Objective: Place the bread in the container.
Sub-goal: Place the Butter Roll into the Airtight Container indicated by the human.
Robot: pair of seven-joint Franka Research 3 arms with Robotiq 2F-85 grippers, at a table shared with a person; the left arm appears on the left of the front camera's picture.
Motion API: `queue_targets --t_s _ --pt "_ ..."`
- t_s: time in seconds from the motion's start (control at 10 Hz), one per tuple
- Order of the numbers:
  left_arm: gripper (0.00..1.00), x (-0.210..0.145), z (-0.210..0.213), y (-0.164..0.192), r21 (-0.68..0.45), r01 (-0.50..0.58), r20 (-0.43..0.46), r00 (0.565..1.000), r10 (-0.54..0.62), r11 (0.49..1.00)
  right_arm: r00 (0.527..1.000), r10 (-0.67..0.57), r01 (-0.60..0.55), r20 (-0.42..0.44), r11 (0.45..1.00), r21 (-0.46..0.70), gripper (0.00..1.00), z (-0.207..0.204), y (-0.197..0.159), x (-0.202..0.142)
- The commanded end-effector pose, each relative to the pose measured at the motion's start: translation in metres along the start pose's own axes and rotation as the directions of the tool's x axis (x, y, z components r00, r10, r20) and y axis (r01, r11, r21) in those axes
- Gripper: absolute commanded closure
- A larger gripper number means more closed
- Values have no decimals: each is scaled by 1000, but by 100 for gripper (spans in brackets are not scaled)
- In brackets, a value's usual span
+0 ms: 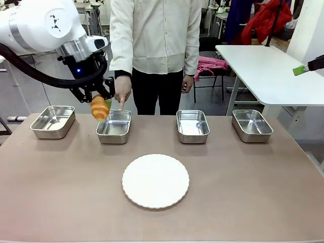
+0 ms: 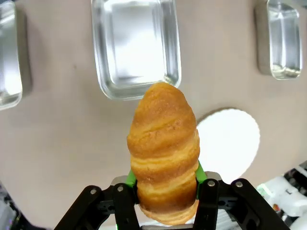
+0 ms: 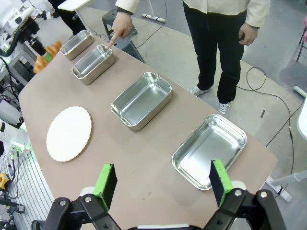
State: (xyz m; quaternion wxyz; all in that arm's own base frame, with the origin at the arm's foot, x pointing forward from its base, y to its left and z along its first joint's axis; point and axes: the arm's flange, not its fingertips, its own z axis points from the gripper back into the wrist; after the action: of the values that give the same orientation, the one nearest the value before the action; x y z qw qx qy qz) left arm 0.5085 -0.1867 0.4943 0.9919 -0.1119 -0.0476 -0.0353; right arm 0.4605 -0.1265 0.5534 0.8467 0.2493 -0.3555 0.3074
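Nearest me in front, plate (image 1: 155, 180); beyond it, left gripper (image 1: 100, 103) clamps bread (image 1: 99, 108) beside the container (image 1: 114, 127) the person's finger (image 1: 121, 105) touches. Left wrist: container (image 2: 136, 45) lies ahead of the bread (image 2: 164, 148). Right wrist: right gripper (image 3: 163, 183) spread wide.

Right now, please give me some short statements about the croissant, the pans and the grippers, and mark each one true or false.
1. The left gripper is shut on the bread. True.
2. The bread already lies inside a pan. False: it is held in the air, above the table, beside the container.
3. The person's hand points a finger at the second pan from the robot's left. True.
4. The white plate has a pan standing on it. False: the plate is bare, nearer the robot than the pans.
5. The right gripper holds a croissant. False: it is open and holds nothing.
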Motion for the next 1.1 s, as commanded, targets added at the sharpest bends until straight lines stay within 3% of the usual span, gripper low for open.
queue_targets --t_s 0.0,0.1,0.2,0.3,0.6,0.9,1.0 --pt "57 17 -18 -3 -62 97 -13 995 -98 993 1000 12 -12 4 1000 3 0 2 1 1" --pt "57 23 -23 0 -38 92 8 996 -92 995 1000 12 -12 4 1000 3 0 2 1 1" --pt "57 19 -24 -7 16 -21 -14 1000 22 1000 1000 12 -12 4 1000 3 0 2 1 1" --pt "57 20 -24 7 -16 70 -6 997 -70 997 1000 12 -12 4 1000 3 0 2 1 1" --pt "57 22 -32 3 -12 55 -14 998 -55 998 1000 12 -12 4 1000 3 0 2 1 1" --pt "57 61 -60 17 -47 117 -97 988 -121 992 1000 12 -12 4 1000 3 0 2 1 1" --pt "57 68 -68 20 -30 122 -81 989 -125 992 1000 12 -12 4 1000 3 0 2 1 1"
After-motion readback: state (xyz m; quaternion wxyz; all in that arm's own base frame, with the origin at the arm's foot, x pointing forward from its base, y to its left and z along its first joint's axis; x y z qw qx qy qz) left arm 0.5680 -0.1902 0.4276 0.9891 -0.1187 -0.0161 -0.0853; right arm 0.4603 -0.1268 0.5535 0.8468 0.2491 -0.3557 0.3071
